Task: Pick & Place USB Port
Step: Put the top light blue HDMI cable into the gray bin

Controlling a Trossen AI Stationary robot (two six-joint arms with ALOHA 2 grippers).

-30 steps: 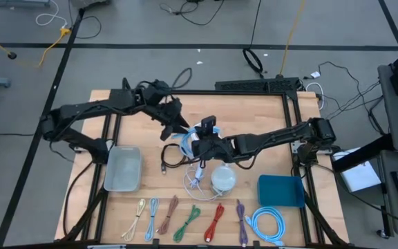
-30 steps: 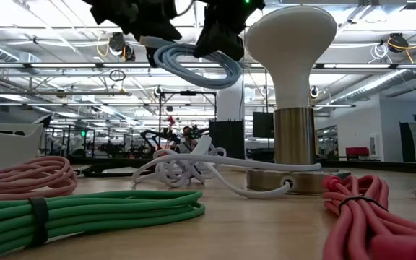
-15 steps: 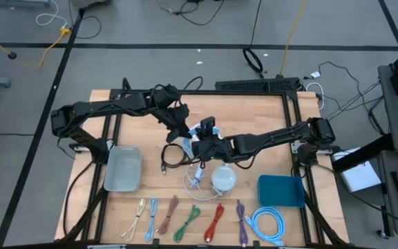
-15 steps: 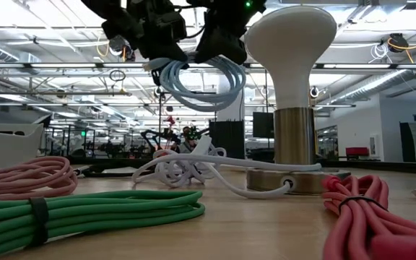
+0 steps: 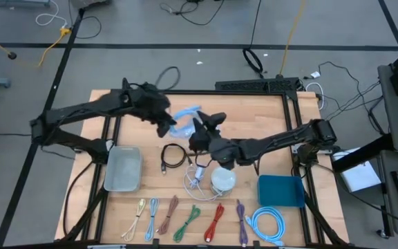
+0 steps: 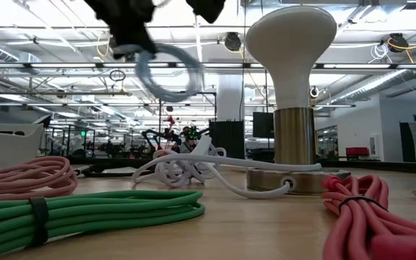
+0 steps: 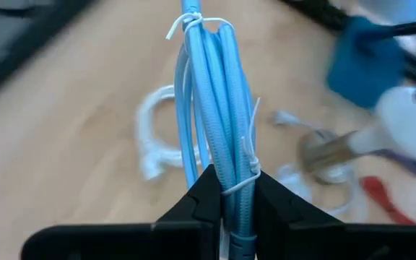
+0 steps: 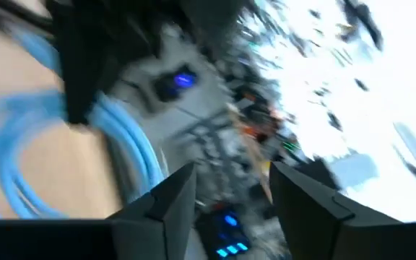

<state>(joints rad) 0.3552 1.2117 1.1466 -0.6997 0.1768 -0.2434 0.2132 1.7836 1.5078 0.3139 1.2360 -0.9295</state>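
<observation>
Released by right gripper (image 8: 226,195), cable (image 7: 215,123) shows clamped in left wrist view.

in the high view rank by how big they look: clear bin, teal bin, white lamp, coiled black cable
1. teal bin and clear bin: too alike to rank
2. white lamp and coiled black cable: also too close to rank

I'm seeing a light-blue cable bundle (image 7: 215,115) with white ties in my dark left gripper (image 7: 230,198). Near the white-and-silver lamp (image 6: 289,94): a teal bin (image 5: 280,191), pink (image 6: 24,177), green (image 6: 100,208) and red (image 6: 370,217) coils.
</observation>
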